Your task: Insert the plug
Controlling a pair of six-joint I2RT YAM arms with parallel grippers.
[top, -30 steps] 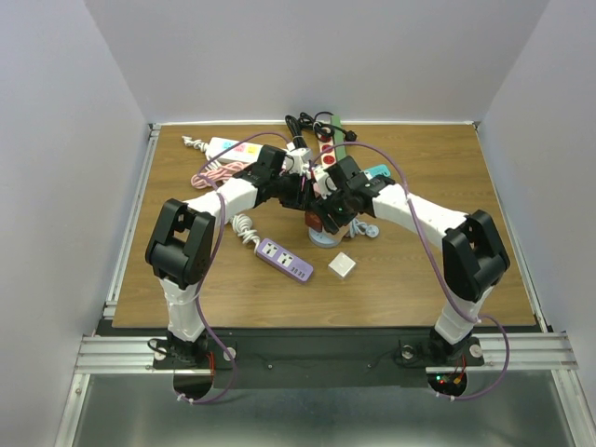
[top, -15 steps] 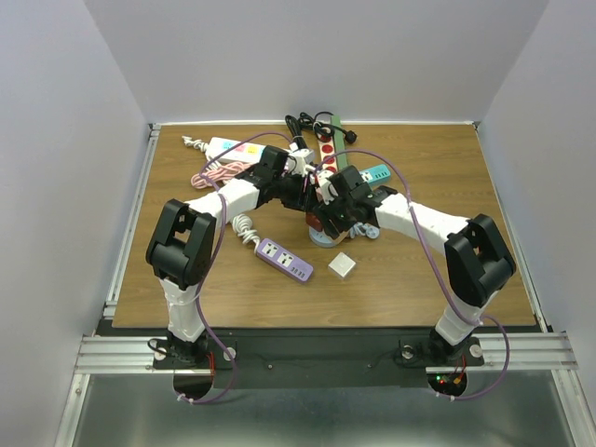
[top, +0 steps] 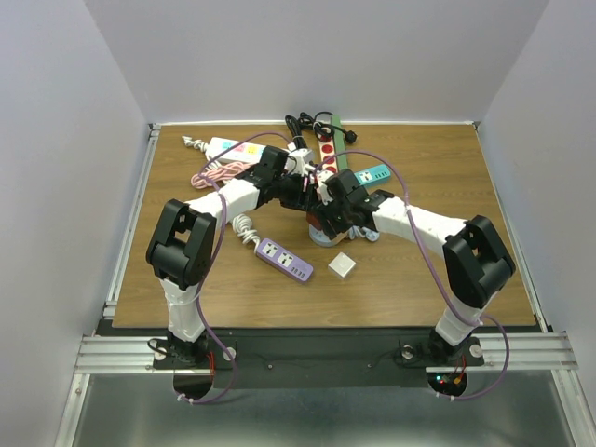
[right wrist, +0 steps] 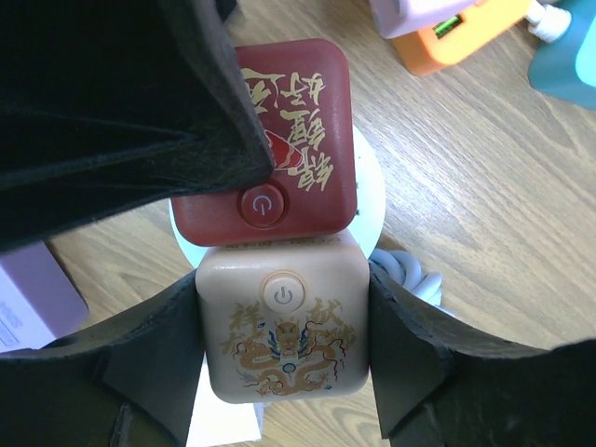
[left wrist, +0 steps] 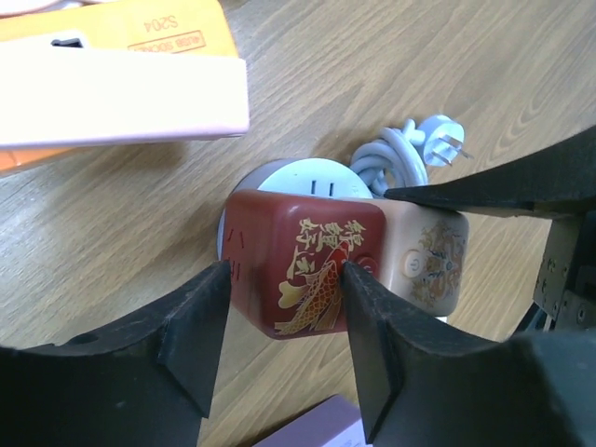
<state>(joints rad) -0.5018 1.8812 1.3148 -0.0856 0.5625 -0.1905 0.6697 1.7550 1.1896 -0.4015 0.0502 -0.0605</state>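
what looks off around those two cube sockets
The red cube and beige cube sit pressed together over one round socket base, overhanging its rim, the red one turned slightly off square to the beige. Nothing looks broken.

Left arm (top: 233, 194) and right arm (top: 414, 221) angled inward, wrists nearly meeting, left fingers (left wrist: 191, 340) half parted, right fingers (right wrist: 149, 358) clamped.

My fingers (right wrist: 140, 372) are matte black. The cream cube adapter (right wrist: 279, 345) carries a gold dragon with touches of blue. The dark red cube adapter (right wrist: 289, 140) bears gold calligraphy and gold ornament. The round socket (left wrist: 312, 177) is white, one power strip (left wrist: 140, 37) orange, another strip (top: 284, 260) purple, and the table (top: 447, 205) brown wood grain.
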